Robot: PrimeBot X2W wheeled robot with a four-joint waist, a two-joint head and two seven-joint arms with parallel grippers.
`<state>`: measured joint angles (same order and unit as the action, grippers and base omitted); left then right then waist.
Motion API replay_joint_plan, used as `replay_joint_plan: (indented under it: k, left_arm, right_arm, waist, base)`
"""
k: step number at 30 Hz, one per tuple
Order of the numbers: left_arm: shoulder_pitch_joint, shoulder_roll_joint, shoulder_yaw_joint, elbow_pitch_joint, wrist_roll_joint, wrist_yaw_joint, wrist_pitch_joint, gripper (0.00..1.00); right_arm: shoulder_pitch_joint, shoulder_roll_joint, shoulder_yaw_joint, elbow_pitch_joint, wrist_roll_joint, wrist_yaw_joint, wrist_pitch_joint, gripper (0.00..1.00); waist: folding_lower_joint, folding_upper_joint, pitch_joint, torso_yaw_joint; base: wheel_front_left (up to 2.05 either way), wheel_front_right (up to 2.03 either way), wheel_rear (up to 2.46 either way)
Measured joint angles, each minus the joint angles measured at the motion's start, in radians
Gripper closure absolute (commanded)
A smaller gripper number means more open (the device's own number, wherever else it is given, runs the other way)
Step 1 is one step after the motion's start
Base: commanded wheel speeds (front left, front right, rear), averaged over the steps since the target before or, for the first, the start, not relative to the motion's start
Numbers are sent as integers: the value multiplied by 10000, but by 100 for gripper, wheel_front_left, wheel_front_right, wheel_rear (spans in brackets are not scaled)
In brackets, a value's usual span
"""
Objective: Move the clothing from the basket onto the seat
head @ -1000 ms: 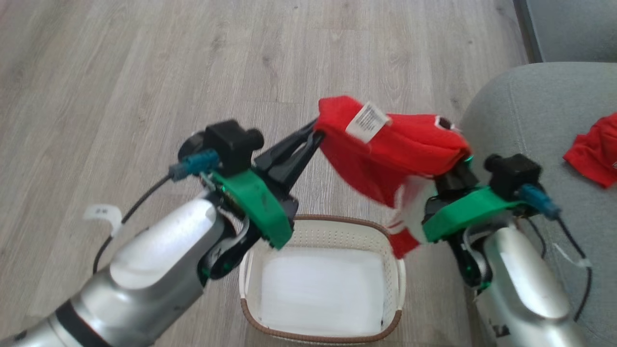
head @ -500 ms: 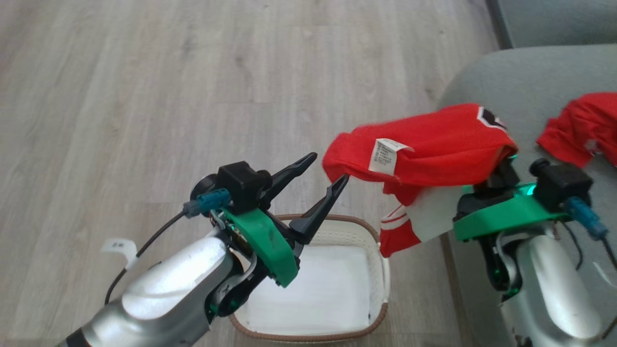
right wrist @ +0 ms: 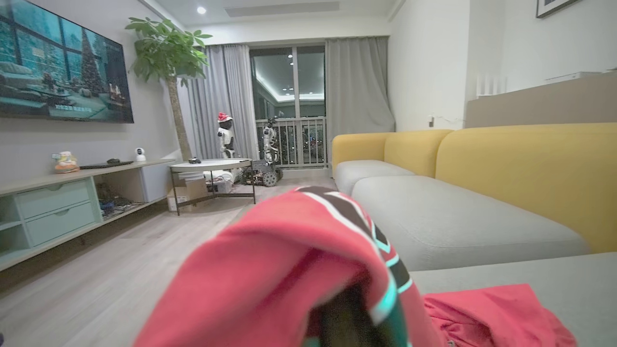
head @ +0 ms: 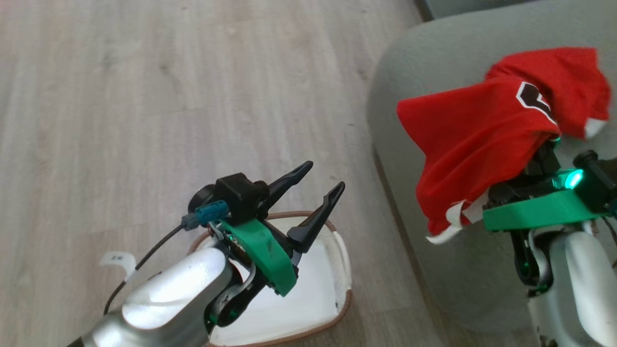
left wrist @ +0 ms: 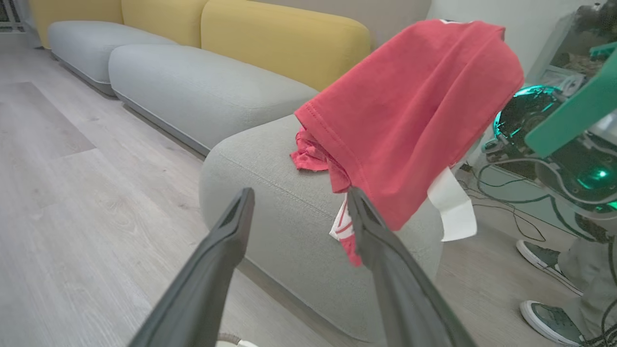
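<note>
Head view: the left claw (head: 325,176) stands empty, its two dark fingers spread apart. The white basket (head: 344,260) sits on the wood floor (head: 144,96) below and behind its fingertips. Well off to its right, the right claw (head: 543,156) is closed beneath a red jersey (head: 472,140), which drapes over it and hangs clear above the grey-green seat (head: 395,111). A second red garment (head: 573,77) lies on the seat just beyond that claw.

Left wrist view: past the parted fingers of the left claw (left wrist: 299,193) rises the rounded corner of the seat (left wrist: 250,159). The red jersey (left wrist: 409,111) hangs up and to the right, white trim dangling, with the second red garment (left wrist: 308,156) bunched on the cushion behind it. A person's shoes (left wrist: 540,250) stand on the floor at far right.

Right wrist view: the red jersey (right wrist: 289,260) cloaks the right claw (right wrist: 347,318). The second red garment (right wrist: 491,313) lies on the seat (right wrist: 530,270) just to its right, with yellow backrests (right wrist: 530,168) beyond.
</note>
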<state>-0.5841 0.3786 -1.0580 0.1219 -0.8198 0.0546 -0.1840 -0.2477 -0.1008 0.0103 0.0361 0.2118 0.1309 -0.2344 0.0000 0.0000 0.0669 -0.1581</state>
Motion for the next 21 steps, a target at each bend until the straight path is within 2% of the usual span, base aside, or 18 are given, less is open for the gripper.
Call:
replay_joint_plan:
  k: [12,21]
  left_arm:
    - [-10,140,-29,-201,190,94,-119,0]
    - [-12,157,-46,-217,339,174,-219,0]
  right_arm:
    - [671,42,-75,-1342,-12,0,370,100]
    - [787,67,-56,-1766,-10,0,499,100]
  waist:
    - [0,0,391,-1582]
    - [0,0,564,-2175]
  base:
    - [0,0,0]
    - [0,0,0]
